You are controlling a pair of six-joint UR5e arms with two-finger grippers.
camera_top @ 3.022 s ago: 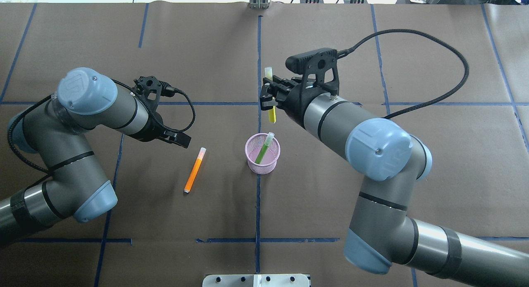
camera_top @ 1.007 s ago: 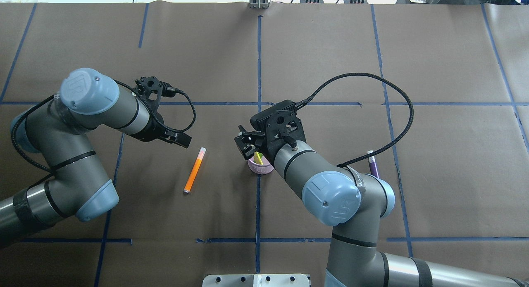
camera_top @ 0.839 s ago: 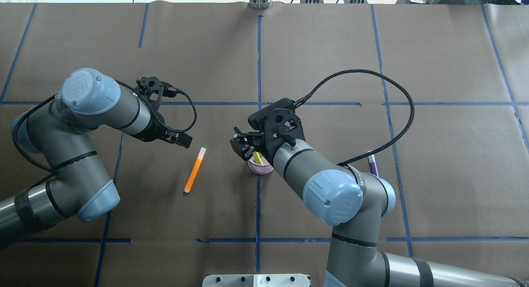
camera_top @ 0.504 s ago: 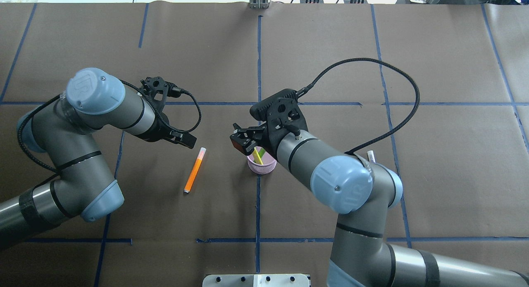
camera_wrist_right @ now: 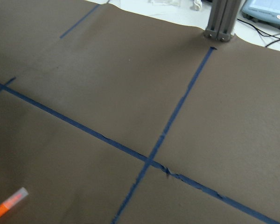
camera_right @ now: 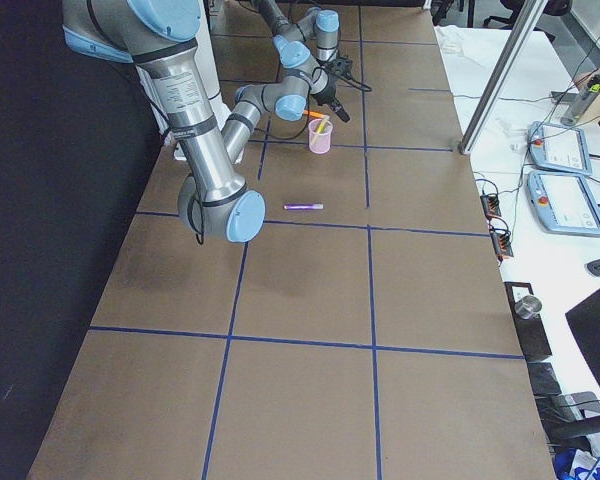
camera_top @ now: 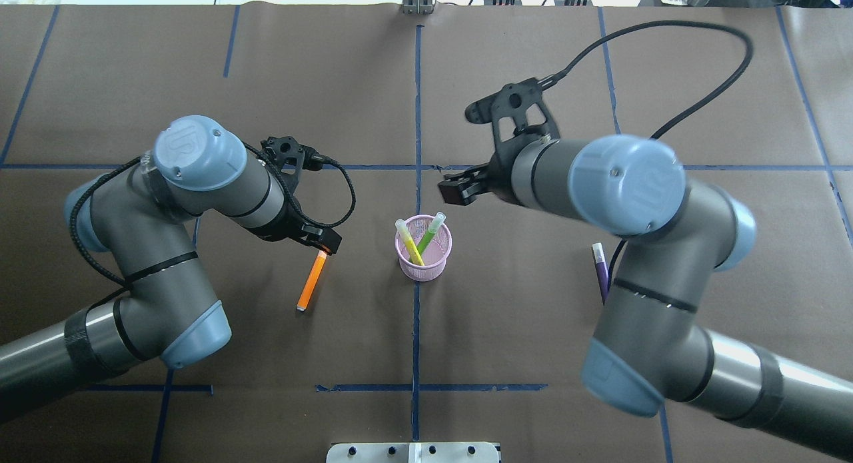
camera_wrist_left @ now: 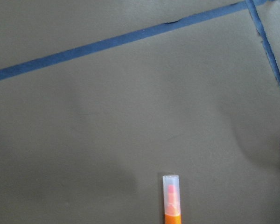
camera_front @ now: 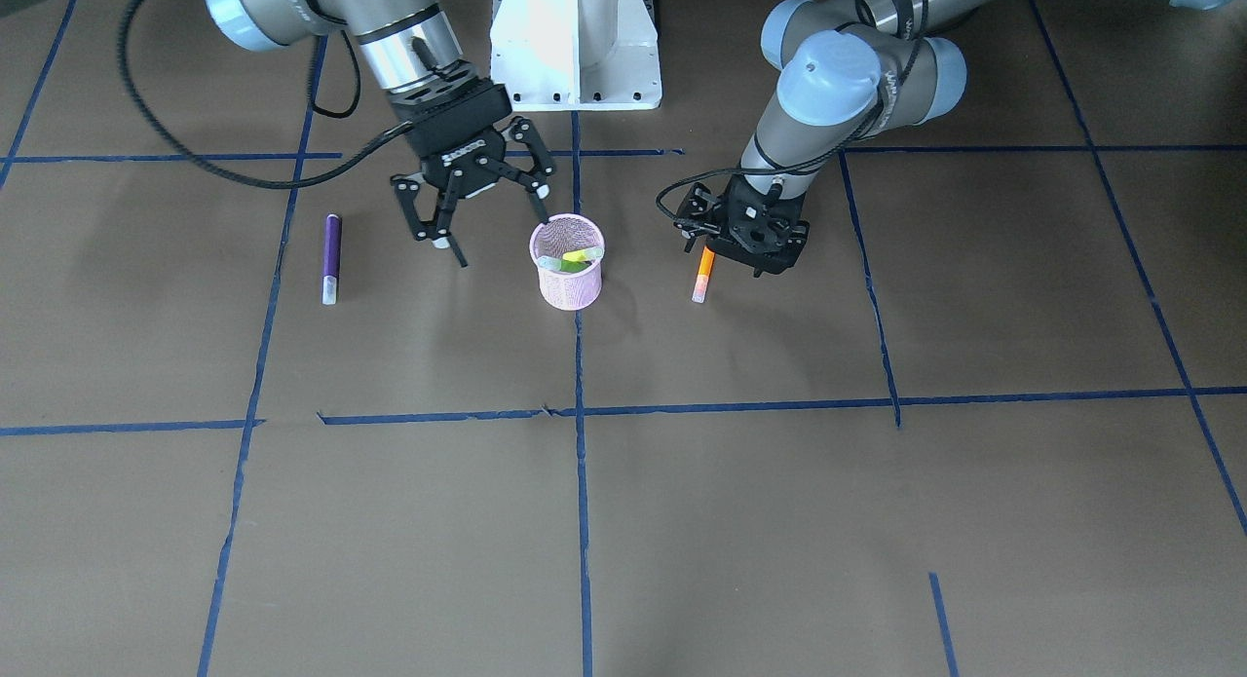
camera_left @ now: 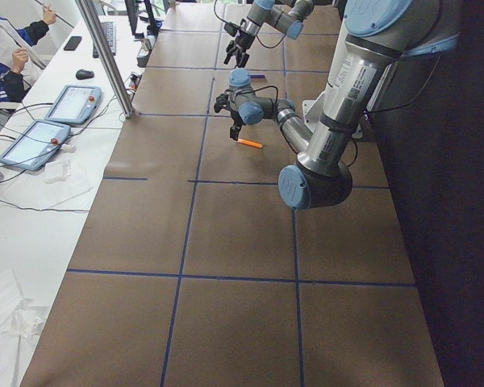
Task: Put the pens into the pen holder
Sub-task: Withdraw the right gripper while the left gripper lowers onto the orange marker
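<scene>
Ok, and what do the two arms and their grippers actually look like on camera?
The left arm and right arm are grey metal tubes with pale blue round joint caps, each cap embossed with a UR logo, and black bands at the joints. The left gripper and right gripper are black two-finger units. A black braided cable loops from each wrist.

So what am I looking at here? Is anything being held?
Two robot arms stand at a paper-covered table, each ending in a two-finger gripper. Two pictures look down from opposite sides, two from the table's ends, two from wrist cameras. A pink pen holder contains a yellow pen and a green pen. An orange pen and a purple pen lie on the table. The right gripper is open and empty. The left gripper hangs over the orange pen's cap end; it is open.
</scene>
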